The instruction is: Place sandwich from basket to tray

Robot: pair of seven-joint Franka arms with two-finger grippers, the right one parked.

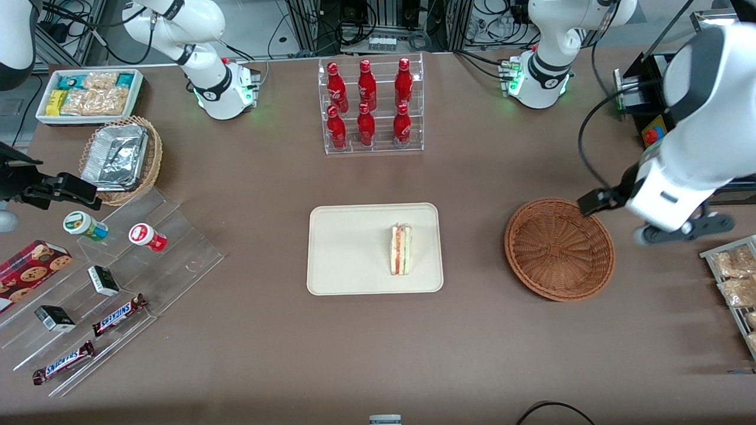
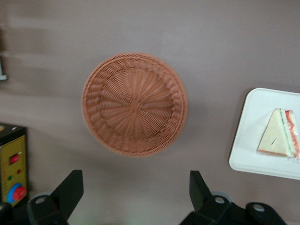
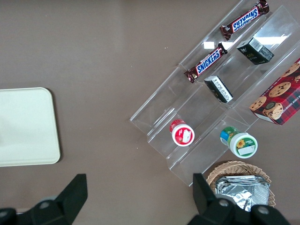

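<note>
Sandwich (image 1: 401,249) lies on tray (image 1: 354,248), toward its basket-side edge, upright on 1 face. Basket (image 1: 559,248) empty beside tray. Gripper (image 2: 136,190) spread wide, above basket's outer edge, holding nothing. Placement looks complete; retreat straight, avoiding basket rim.

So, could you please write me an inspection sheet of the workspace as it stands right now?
Surface: brown table, no spills seen.
Job's things: sandwich lies on the tray, cut edge up; basket holds nothing, beside the tray toward the working arm's end.
Clutter: red bottles in a clear rack; foil-lined basket, snack bin, Snickers bars and cookie box toward the parked arm's end.
Grippers: gripper open, holding nothing, raised above the table beside the basket.
Cables: black cable loops from the working arm.
Surroundings: yellow button box near the basket.
</note>
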